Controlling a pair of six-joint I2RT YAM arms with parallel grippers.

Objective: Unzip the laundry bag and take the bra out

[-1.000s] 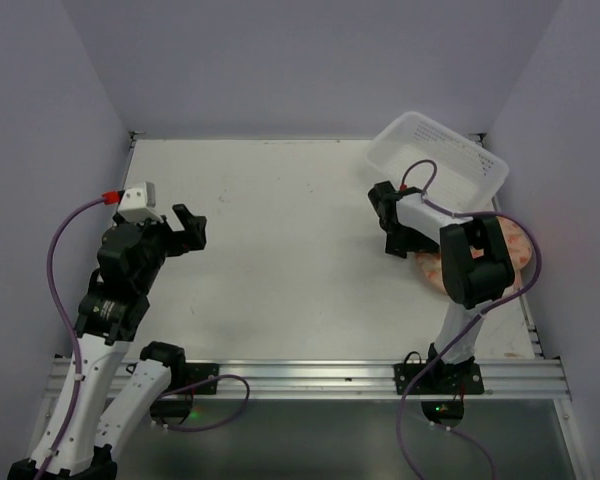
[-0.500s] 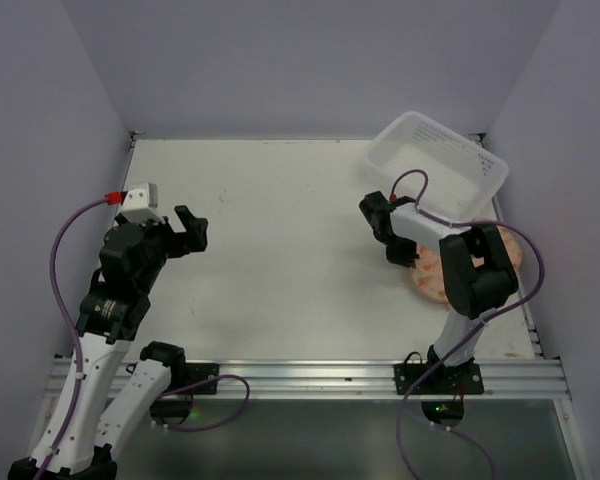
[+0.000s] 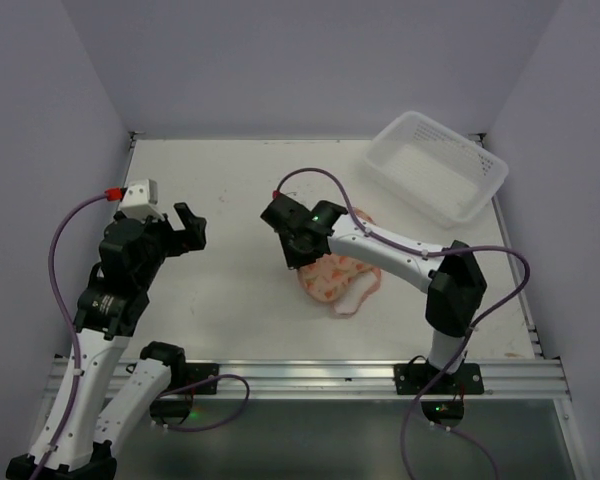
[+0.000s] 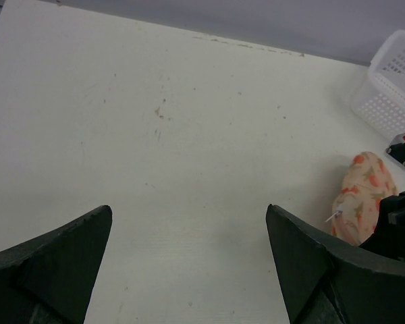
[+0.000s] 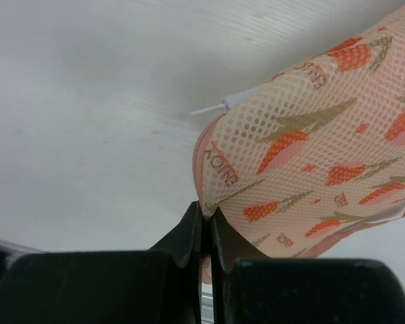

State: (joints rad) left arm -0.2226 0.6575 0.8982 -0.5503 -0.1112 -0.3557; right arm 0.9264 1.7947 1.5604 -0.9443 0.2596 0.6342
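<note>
Laundry bag [image 3: 332,277]: I see it held up over the table just right of centre, with the peach mesh and orange flower print facing up. A paler pink rim curls out at its 5 o'clock end.
Bag, right wrist view: the patterned mesh [image 5: 310,145] fills the 3 o'clock half of the view, and its pink seam runs down into the jaws.
Bag, left wrist view: it shows as a small rounded hump [image 4: 362,196] at the 3 o'clock edge, partly behind the other arm's dark body.
Zip: I cannot tell from any view whether it is open or closed.
White sliver [image 5: 223,104]: a thin pale strand pokes out of the seam above the pinch. It is too small for me to identify.
Right gripper [image 3: 302,250]: it sits at the bag's 10 o'clock edge. In its own camera [image 5: 206,210] the jaws are pressed together on the pink rim fabric.
Right arm [image 3: 400,255]: it stretches from its base at 5 o'clock over the bag towards the table's middle.
Left gripper [image 3: 187,228]: it hovers at the table's 9 o'clock side, well apart from the bag. Its jaws are spread wide, with bare tabletop between them [image 4: 189,216].
Basket [image 3: 442,168]: white slotted plastic in the 1 o'clock corner, well apart from the bag.
Table [image 3: 230,180]: an off-white surface with faint scuff marks.
</note>
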